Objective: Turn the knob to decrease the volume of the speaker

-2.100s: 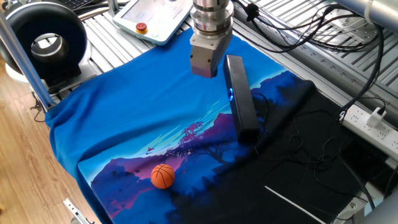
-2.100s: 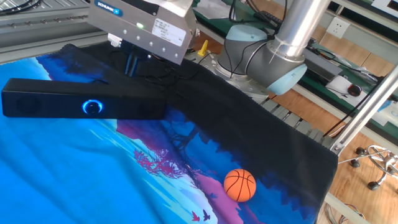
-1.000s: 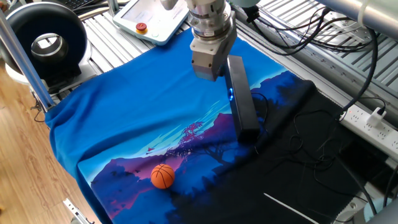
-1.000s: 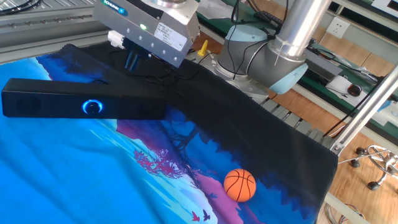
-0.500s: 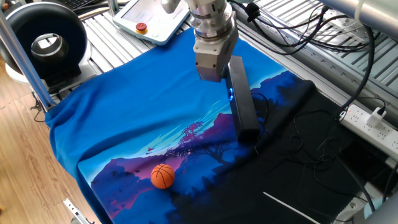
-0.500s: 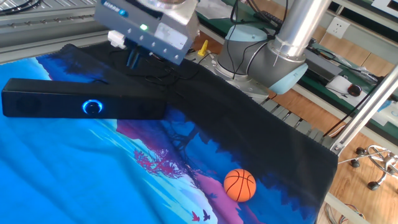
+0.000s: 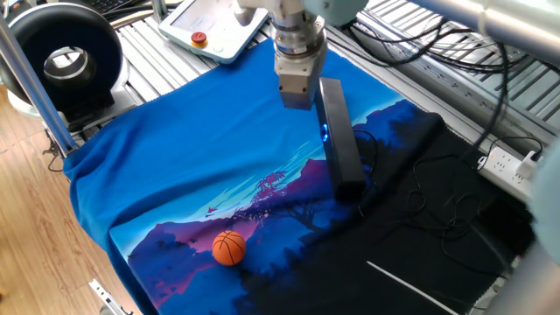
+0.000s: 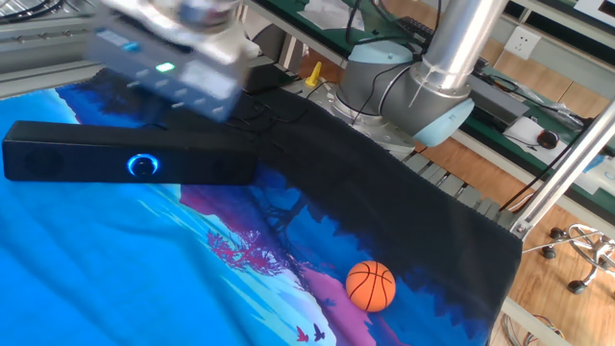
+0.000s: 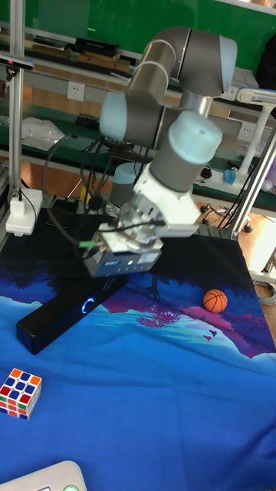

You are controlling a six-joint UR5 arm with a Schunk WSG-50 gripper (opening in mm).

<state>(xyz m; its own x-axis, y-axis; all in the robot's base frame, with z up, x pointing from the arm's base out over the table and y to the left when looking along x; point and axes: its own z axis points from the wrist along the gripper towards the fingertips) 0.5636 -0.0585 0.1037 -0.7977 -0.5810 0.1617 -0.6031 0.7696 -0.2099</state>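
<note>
The knob (image 8: 144,165) glows as a bright blue ring on the front face of the speaker (image 8: 130,159), roughly at the middle of the bar's length. The speaker lies flat on the blue printed cloth (image 7: 201,166) that covers the bench, and in the tall fixed view it runs at a slant from the near left toward the arm's base, the knob (image 9: 89,306) shining on the side that faces that camera.

The pincer (image 7: 296,98) hangs above the cloth just beside the speaker (image 7: 338,140), near its far end in one fixed view. It is clear of the knob (image 7: 325,134), which sits a little farther along the bar. In the other fixed view the tool head is a motion-blurred grey smear over the bar's top edge, above and slightly right of the blue ring. From the tall fixed view the grey tool block sits just above the ring, with a small green light on its face. The fingers show only faintly, but the pincer is nearly shut.

Farther out, an orange ball (image 8: 370,285) rests on the cloth well apart from the speaker. A Rubik's cube (image 9: 20,392) sits near the bar's near end. A black ring-shaped device (image 7: 61,61) stands off the cloth at the bench's corner.
</note>
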